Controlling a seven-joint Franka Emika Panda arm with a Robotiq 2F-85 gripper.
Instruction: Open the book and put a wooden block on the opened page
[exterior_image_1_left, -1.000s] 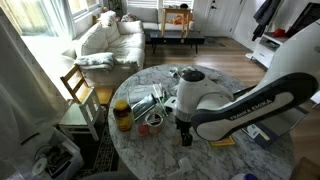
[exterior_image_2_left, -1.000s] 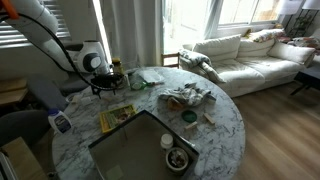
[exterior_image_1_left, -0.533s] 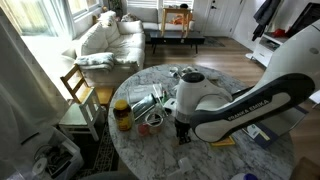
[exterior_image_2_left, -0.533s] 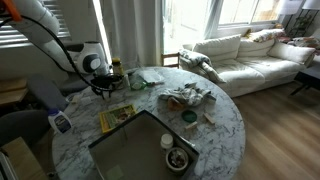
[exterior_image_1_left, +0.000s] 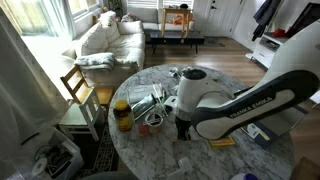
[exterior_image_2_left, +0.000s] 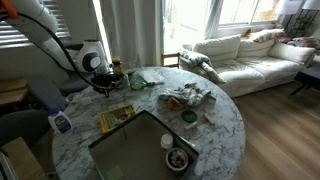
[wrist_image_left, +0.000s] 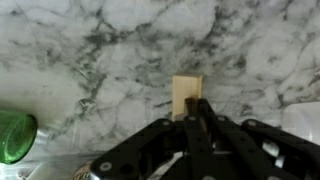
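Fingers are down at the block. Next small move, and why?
Probably a short straight lift. In the wrist view the fingers look shut on the near end of the block, which lies flat on the marble table. A small rise would show whether the grip holds before carrying it towards the book, which looks closed.

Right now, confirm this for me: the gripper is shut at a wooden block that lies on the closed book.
Not right. The wooden block lies on the bare marble table, not on the book, as the wrist view shows. The closed book lies apart from it in an exterior view. The rest holds: the gripper is shut at the block's near edge.
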